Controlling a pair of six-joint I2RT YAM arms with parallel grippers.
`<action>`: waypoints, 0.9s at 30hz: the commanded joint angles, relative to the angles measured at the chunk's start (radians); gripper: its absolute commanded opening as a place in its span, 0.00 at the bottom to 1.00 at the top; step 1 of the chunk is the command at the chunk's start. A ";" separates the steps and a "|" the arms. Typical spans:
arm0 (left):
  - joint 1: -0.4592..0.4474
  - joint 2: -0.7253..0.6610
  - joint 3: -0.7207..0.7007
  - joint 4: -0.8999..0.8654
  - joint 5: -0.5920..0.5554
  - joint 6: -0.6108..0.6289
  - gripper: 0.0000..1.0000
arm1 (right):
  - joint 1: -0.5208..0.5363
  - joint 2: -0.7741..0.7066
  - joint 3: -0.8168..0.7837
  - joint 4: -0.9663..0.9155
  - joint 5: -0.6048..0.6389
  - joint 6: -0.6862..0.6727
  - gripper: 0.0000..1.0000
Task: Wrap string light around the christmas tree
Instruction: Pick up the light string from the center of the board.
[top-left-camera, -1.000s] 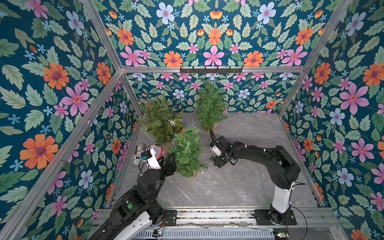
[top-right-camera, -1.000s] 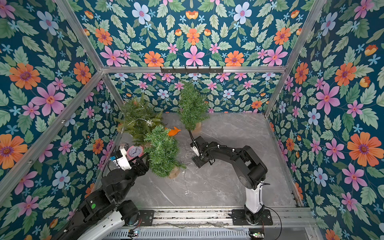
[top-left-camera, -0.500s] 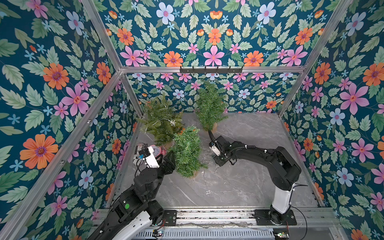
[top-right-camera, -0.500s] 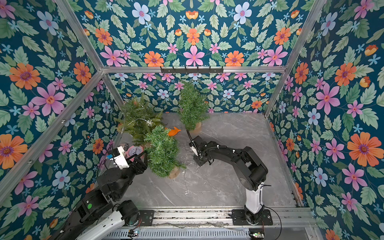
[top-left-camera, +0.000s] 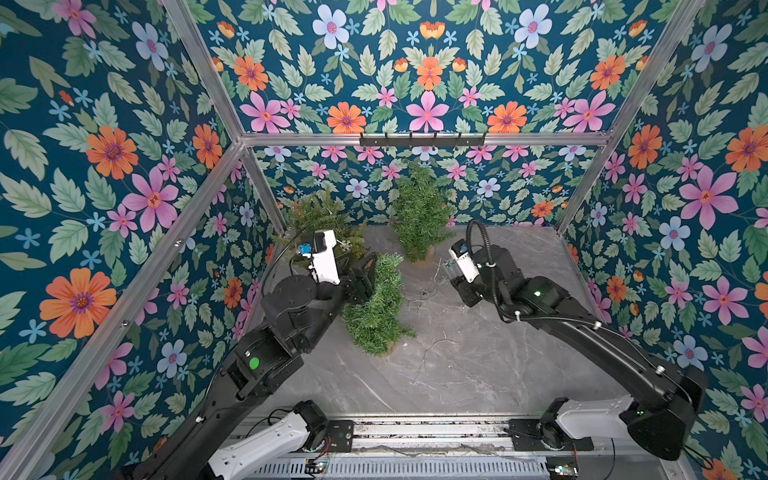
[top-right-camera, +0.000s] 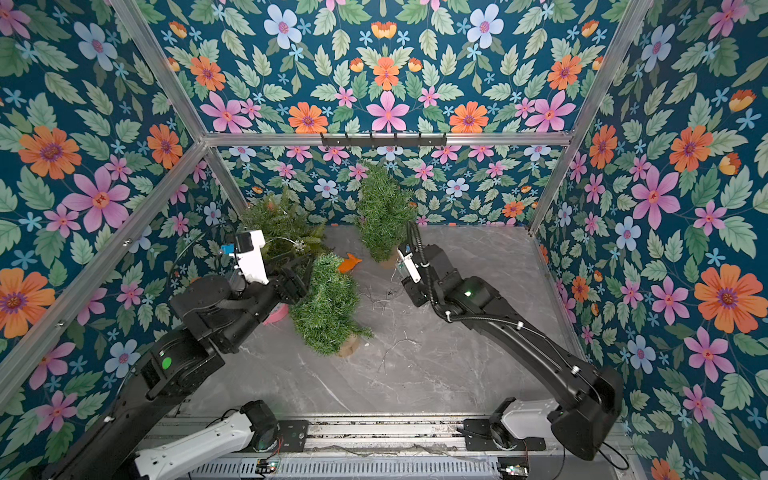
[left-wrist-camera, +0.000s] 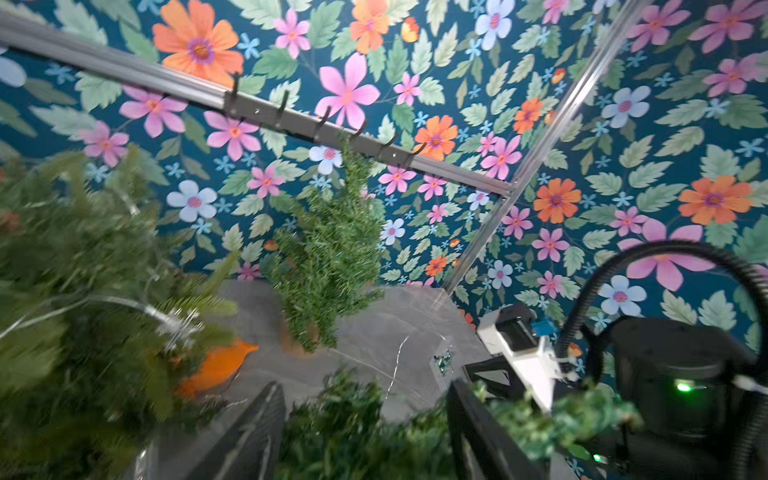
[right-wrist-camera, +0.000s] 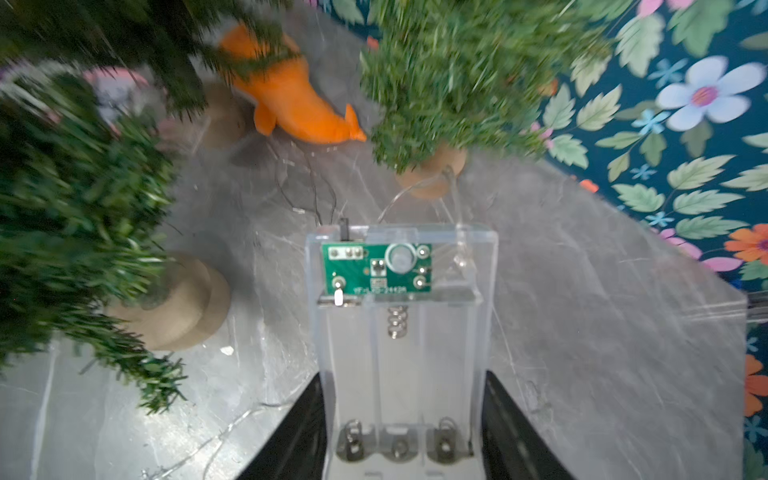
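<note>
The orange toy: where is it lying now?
In a top view, the orange toy lies left of centre, between the front tree and the back-centre tree.

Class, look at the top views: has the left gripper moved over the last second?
Yes. Against the near Christmas tree, the left gripper has moved from its lower side to its top, away from the front rail.
</note>
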 joint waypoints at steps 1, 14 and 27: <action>0.000 0.014 0.053 0.074 0.005 0.118 0.65 | 0.001 -0.072 0.036 -0.051 0.054 -0.005 0.46; -0.001 0.079 0.199 0.220 0.081 0.189 0.65 | 0.000 -0.349 0.083 0.260 -0.014 -0.005 0.42; -0.003 0.489 0.450 0.078 0.654 0.163 0.60 | 0.001 -0.332 0.204 0.490 -0.016 0.064 0.39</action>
